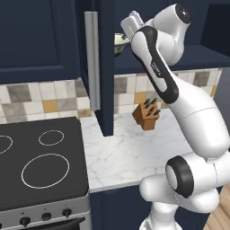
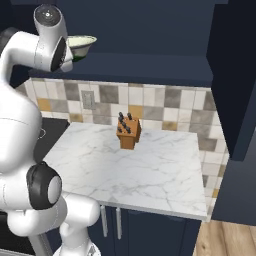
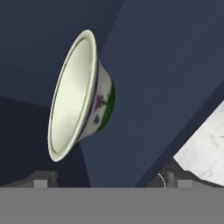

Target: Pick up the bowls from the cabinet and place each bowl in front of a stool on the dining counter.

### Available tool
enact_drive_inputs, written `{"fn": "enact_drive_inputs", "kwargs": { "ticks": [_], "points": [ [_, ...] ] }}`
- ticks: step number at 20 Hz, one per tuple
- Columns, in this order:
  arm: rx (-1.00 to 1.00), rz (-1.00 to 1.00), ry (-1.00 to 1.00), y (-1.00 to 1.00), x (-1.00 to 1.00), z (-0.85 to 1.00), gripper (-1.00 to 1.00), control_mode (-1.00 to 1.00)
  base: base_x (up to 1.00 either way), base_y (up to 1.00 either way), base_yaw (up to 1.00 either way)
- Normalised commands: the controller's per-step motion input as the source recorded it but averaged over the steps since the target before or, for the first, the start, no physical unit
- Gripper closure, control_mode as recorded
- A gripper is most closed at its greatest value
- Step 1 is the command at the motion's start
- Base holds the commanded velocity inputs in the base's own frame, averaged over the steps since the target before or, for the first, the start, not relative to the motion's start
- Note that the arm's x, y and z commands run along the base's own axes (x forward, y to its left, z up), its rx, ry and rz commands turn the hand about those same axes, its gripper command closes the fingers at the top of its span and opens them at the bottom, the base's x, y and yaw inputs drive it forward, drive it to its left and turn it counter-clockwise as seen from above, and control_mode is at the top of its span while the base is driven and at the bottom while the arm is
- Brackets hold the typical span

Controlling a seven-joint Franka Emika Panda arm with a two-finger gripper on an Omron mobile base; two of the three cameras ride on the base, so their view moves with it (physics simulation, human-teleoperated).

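You are looking at the cream bowl (image 3: 81, 98) sitting upright inside the open cabinet (image 1: 105, 67), appearing rolled on its side through the hand camera. Your gripper (image 3: 109, 179) is standing wide open, holding nothing (bowl just ahead, untouched). The tabletop (image 2: 150, 170) below is lying open around the knife block (image 2: 128, 131).

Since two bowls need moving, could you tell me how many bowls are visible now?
1: the cream, green-patterned bowl on the open cabinet shelf. A second may be hidden.
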Motion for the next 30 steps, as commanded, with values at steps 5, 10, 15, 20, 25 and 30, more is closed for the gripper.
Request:
{"fn": "enact_drive_inputs", "kwargs": {
  "ticks": [5, 10, 15, 20, 25, 30],
  "points": [
    [0.0, 0.0, 0.0, 0.0, 0.31, 0.0, -1.0, -1.0, 0.0, 0.0, 0.0],
    [0.0, 0.0, 0.0, 0.0, 0.33, -0.03, -1.0, -1.0, 0.0, 0.0, 0.0],
    [0.0, 0.0, 0.0, 0.02, 0.33, -0.09, -1.0, -1.0, 0.0, 0.0, 0.0],
    [0.0, 0.0, 0.0, 0.03, 0.29, -0.06, -1.0, -1.0, 0.0, 0.0, 0.0],
    [0.0, 0.0, 0.01, 0.05, 0.24, -0.03, -1.0, -1.0, 0.0, 0.0, 0.0],
    [0.0, 0.0, 0.0, 0.02, 0.21, -0.02, -1.0, -1.0, 0.0, 0.0, 0.0]
  ]
}}
